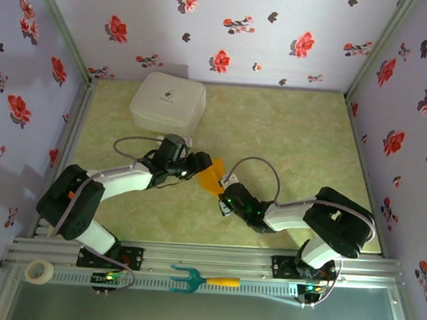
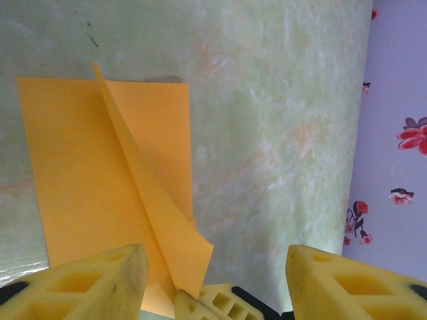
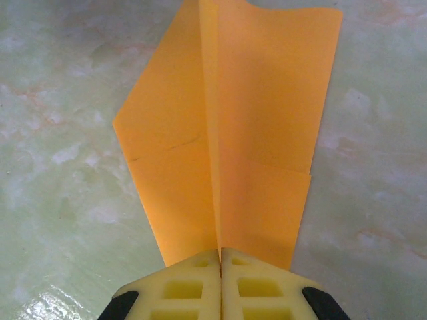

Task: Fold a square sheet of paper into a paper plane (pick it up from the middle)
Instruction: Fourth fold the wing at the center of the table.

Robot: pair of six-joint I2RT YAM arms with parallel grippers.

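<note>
The paper plane (image 3: 233, 120) is a partly folded orange-yellow sheet with a raised centre crease, lying on the green marbled table (image 1: 288, 136). My right gripper (image 3: 220, 257) is shut on the near end of that crease, its yellow pads pressed together. In the left wrist view the paper plane (image 2: 87, 180) lies flat with one long triangular flap standing up. My left gripper (image 2: 215, 257) is open, its yellow fingers (image 2: 93, 287) wide apart on either side of the pinched end, gripping nothing. From above, the left gripper (image 1: 200, 166) and the right gripper (image 1: 224, 191) meet at the paper plane (image 1: 211, 176).
A white lidded box (image 1: 168, 102) stands at the back left of the table. On the front rail lie a roll of tape (image 1: 41, 270) and a teal fork with a yellow handle (image 1: 204, 279). Flowered walls (image 1: 393, 107) close in three sides.
</note>
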